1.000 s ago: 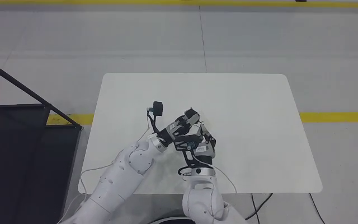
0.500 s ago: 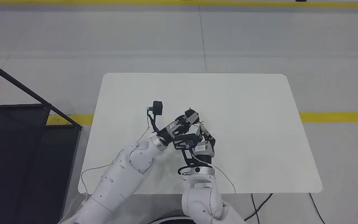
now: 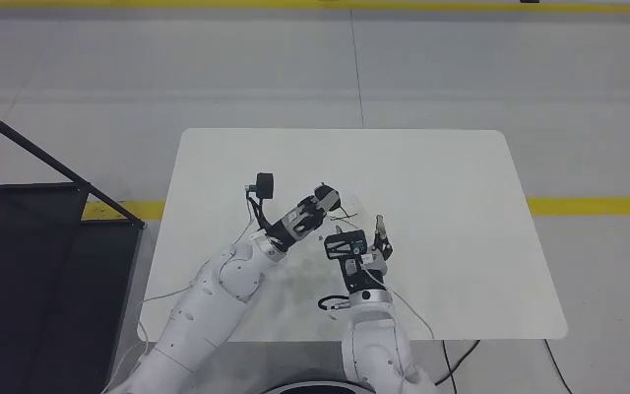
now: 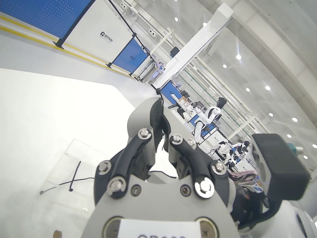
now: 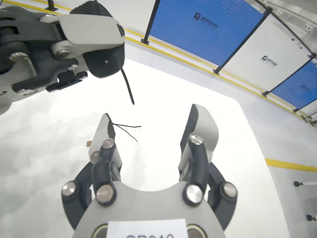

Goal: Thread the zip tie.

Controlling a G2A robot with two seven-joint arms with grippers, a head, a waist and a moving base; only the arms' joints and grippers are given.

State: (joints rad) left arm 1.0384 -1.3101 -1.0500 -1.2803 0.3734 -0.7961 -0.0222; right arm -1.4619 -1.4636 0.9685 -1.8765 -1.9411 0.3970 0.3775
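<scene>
The left gripper (image 5: 104, 38) is clamped on the zip tie (image 5: 126, 85), pads (image 5: 104, 64) pressed flat together, its wrist seemingly tipped upward. The right gripper (image 5: 151, 122) faces it just off its tips, fingers (image 5: 201, 130) spread wide apart, the two forearms converging at an angle.

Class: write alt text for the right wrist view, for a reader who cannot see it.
The open right gripper faces the left gripper, which is shut on a thin black plastic zip tie whose tail hangs free between them. Loose black ties lie on the white table.
</scene>
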